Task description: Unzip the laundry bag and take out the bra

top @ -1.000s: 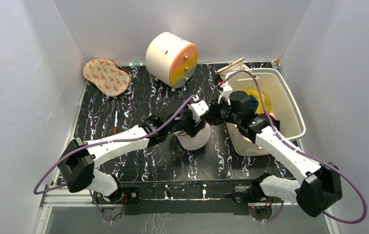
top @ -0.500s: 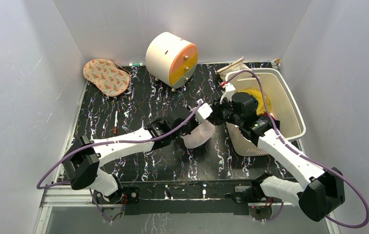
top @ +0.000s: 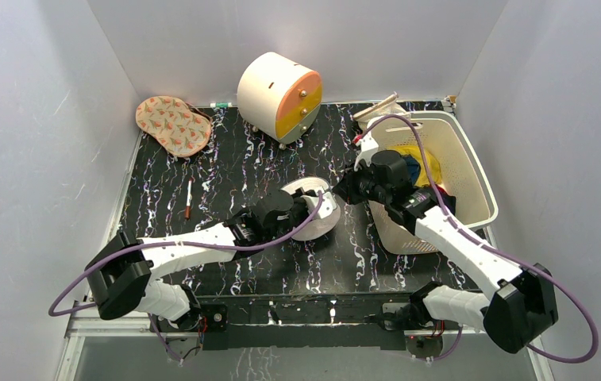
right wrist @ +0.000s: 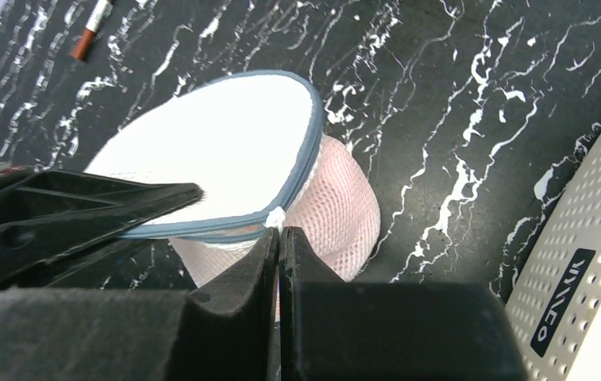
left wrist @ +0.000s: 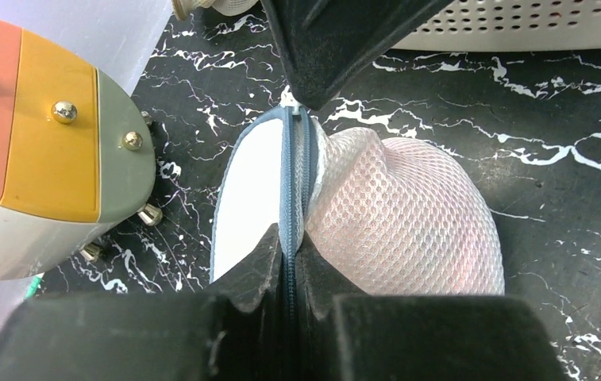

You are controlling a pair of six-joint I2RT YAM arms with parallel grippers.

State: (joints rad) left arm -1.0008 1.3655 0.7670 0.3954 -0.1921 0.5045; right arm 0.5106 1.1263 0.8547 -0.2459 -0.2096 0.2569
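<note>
The laundry bag [left wrist: 408, 214] is held up above the black marbled table, a white mesh pouch with a blue-grey zipper rim [left wrist: 287, 182]. Pale pink of the bra [left wrist: 448, 246] shows through the mesh. My left gripper [left wrist: 290, 250] is shut on the zipper rim at the bag's near side. My right gripper [right wrist: 279, 234] is shut on a small white tab [right wrist: 275, 216] at the rim's far end. In the left wrist view its black fingers [left wrist: 321, 48] come down onto the top of the rim. From above, the bag [top: 322, 214] sits between the left gripper [top: 306, 208] and right gripper [top: 344, 193].
A cream-and-orange drawer cabinet [top: 279, 94] stands behind the bag, close on its left in the left wrist view [left wrist: 43, 143]. A cream slotted basket [top: 471, 171] with coloured clothes is at the right. A patterned pad [top: 173, 125] and a pen [top: 189, 198] lie at the left.
My left gripper has shut on the bag's zipper rim and the left arm has drawn back and down. The bag has turned so its white flat side faces up more. The right gripper stays shut in place.
</note>
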